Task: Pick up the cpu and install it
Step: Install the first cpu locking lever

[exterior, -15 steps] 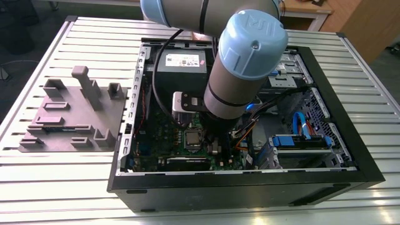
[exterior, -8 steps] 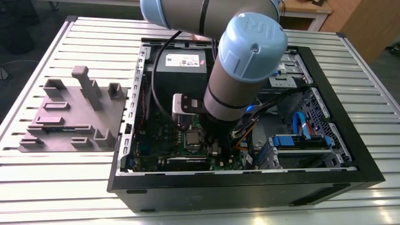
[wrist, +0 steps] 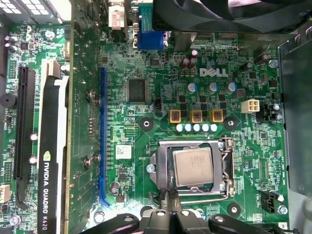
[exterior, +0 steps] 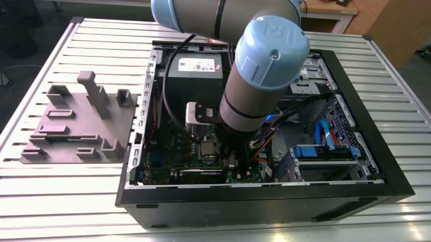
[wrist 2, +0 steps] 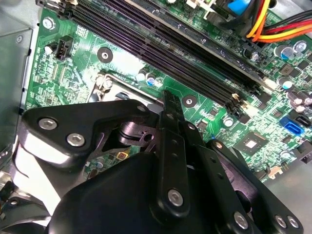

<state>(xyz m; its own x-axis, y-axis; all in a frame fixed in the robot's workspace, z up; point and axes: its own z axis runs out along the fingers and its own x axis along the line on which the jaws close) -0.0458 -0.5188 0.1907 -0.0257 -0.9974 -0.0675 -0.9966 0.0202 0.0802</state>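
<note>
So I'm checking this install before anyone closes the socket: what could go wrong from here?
The cpu lies inside the open socket frame, and the tool sits right at the frame's edge. Any sideways drift might nudge the chip or scrape the frame. In the exterior view the arm reaches deep into the computer case beside the orange and yellow cables, which could possibly snag.

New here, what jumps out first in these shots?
The robot arm dominates the exterior view, reaching down into an open computer case on a slatted table. In the first wrist view, the cpu sits in its socket frame on the green motherboard, with the gripper right at the socket's edge.
</note>
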